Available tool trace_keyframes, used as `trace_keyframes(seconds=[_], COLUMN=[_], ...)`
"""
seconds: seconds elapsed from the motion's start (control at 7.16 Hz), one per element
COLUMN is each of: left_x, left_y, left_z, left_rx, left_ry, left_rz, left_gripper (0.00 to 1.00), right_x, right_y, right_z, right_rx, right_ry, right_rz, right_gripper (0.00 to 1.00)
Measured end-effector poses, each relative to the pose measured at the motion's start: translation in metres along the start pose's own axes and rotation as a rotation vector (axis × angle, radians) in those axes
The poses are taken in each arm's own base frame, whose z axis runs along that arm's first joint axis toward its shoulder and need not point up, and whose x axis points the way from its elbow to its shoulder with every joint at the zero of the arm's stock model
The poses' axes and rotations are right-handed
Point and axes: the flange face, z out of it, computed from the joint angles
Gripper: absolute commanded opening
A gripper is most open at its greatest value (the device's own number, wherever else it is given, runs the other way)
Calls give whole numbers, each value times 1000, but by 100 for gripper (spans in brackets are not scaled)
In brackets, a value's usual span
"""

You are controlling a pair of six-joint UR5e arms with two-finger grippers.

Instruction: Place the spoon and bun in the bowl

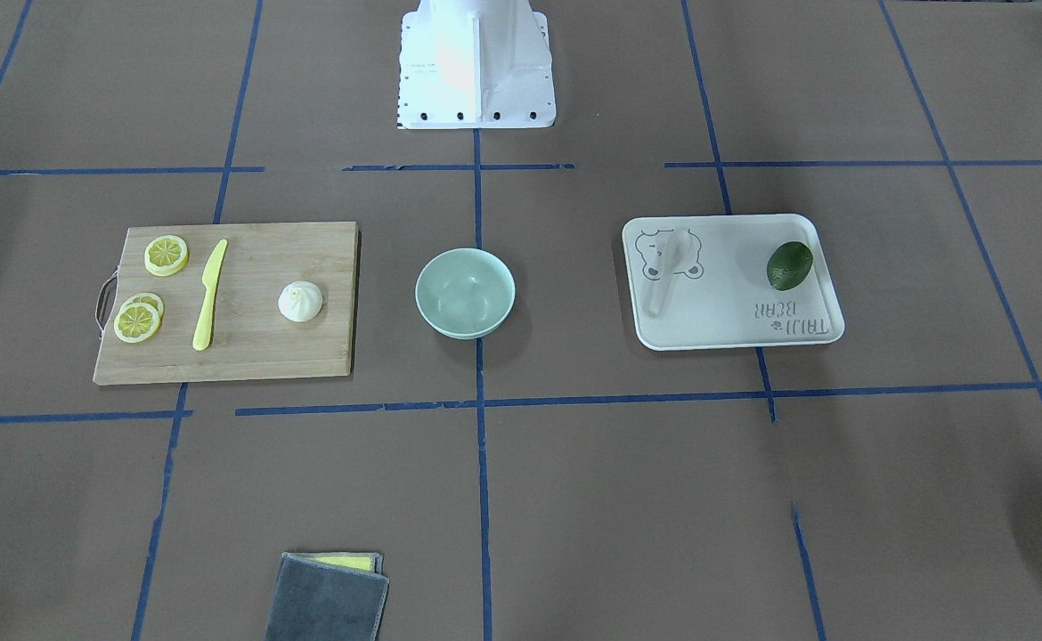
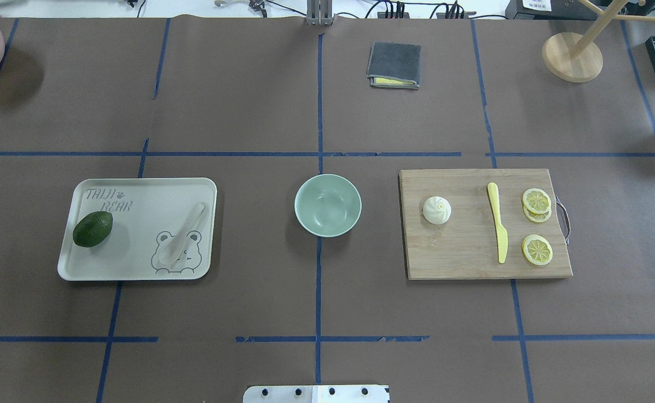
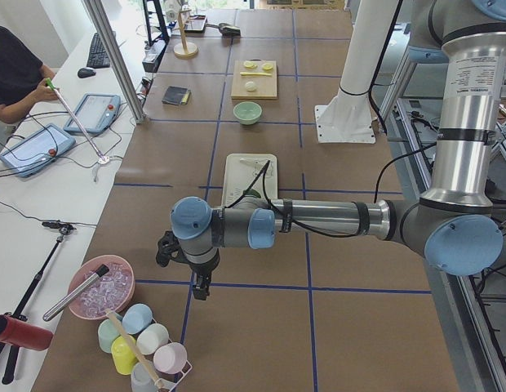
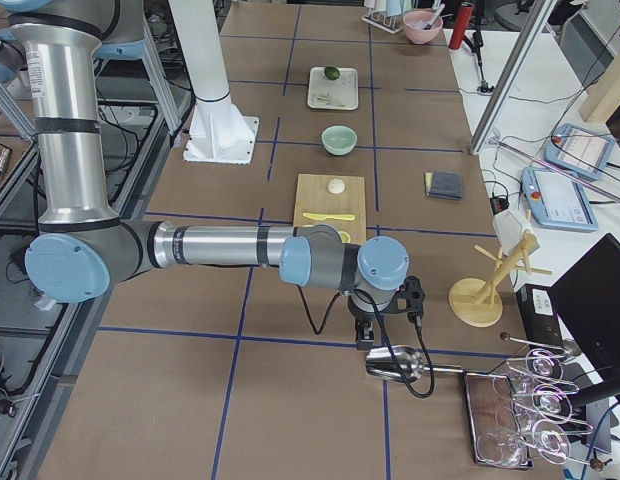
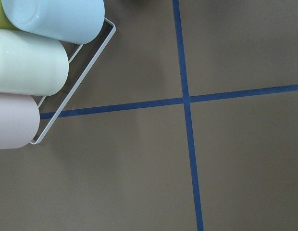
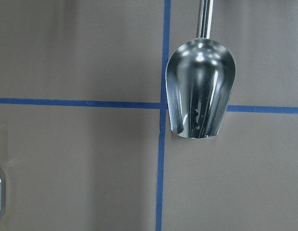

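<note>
The mint-green bowl (image 2: 327, 193) stands empty at the table's middle, also in the front view (image 1: 465, 292). The white spoon (image 2: 182, 235) lies on the white bear-print tray (image 2: 137, 196) to the bowl's left. The white pleated bun (image 2: 436, 210) sits on the wooden cutting board (image 2: 462, 252) to the bowl's right. My left gripper (image 3: 200, 286) hangs over the table's far left end, well away from the tray. My right gripper (image 4: 367, 335) hangs over the far right end, beyond the board. I cannot tell if either is open or shut.
A dark green avocado (image 2: 93, 229) lies on the tray. A yellow knife (image 2: 497, 229) and lemon slices (image 2: 537, 200) lie on the board. A metal scoop (image 6: 200, 86) lies under the right wrist, a rack of pastel cups (image 5: 33, 67) beside the left. A folded cloth (image 2: 394, 65) lies at the back.
</note>
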Motion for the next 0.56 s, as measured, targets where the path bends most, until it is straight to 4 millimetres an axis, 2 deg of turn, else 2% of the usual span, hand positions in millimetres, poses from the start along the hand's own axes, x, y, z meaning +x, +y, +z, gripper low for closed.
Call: trace_keyframes(seconds=[0.28, 0.42, 0.56], left_x=[3, 11, 29], left_y=[-1, -6, -12], left_z=[-3, -11, -24], left_rx=[9, 26, 51], left_ry=[-1, -4, -8], left_rz=[10, 30, 66], left_gripper=[100, 100, 100], right_x=[-2, -5, -9], right_y=[-2, -4, -7], right_z=[-3, -5, -8], right_rx=[5, 9, 16], right_ry=[3, 4, 4], right_rz=[-6, -11, -20], right_gripper=[100, 100, 100])
